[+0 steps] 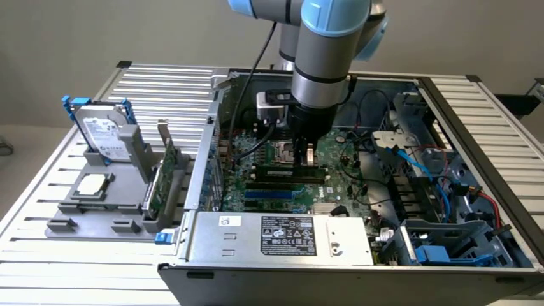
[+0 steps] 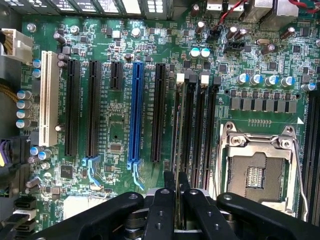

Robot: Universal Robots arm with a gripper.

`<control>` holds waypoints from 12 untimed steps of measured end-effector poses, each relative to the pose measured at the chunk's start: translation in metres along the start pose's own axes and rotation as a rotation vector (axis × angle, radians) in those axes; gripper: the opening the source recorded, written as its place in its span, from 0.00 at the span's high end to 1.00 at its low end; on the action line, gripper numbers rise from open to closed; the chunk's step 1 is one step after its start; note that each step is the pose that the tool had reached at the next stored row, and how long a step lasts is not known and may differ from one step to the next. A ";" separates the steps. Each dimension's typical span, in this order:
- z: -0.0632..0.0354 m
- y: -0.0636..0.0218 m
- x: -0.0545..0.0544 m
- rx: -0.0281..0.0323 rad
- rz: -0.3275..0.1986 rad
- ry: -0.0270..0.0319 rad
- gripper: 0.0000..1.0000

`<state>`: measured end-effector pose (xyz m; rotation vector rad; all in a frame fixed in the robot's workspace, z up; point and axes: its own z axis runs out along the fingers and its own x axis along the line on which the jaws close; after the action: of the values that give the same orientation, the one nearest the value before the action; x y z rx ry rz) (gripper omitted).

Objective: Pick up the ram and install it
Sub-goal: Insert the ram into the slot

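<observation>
The ram (image 2: 178, 125) shows edge-on as a thin green strip standing along a black memory slot beside the CPU socket (image 2: 256, 172). My gripper (image 2: 176, 192) is directly over its near end, the two black fingers (image 2: 167, 200) pressed close on either side of the strip. In the exterior view the gripper (image 1: 304, 159) reaches straight down into the open computer case (image 1: 213, 127). Its tips sit at the ram (image 1: 285, 171), which lies along the slot row on the motherboard. Whether the stick is fully seated cannot be told.
Left of the case, a grey fixture (image 1: 64, 207) holds a hard drive (image 1: 106, 137) in a blue bracket, a CPU chip (image 1: 92, 185) and a green expansion card (image 1: 165, 172). The power supply (image 1: 281, 233) sits at the case front. Blue and red cables (image 1: 425, 172) run on the exterior view's right.
</observation>
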<state>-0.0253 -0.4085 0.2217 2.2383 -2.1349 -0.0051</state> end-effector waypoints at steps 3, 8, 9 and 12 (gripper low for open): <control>0.0000 0.0000 0.000 0.0000 0.000 0.0000 0.86; 0.0002 -0.0001 -0.001 0.0001 0.000 0.0003 0.86; 0.0002 -0.0001 -0.001 0.0002 0.000 0.0005 0.86; 0.0005 -0.0003 -0.001 0.0003 0.000 0.0015 0.86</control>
<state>-0.0251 -0.4072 0.2212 2.2377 -2.1345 -0.0031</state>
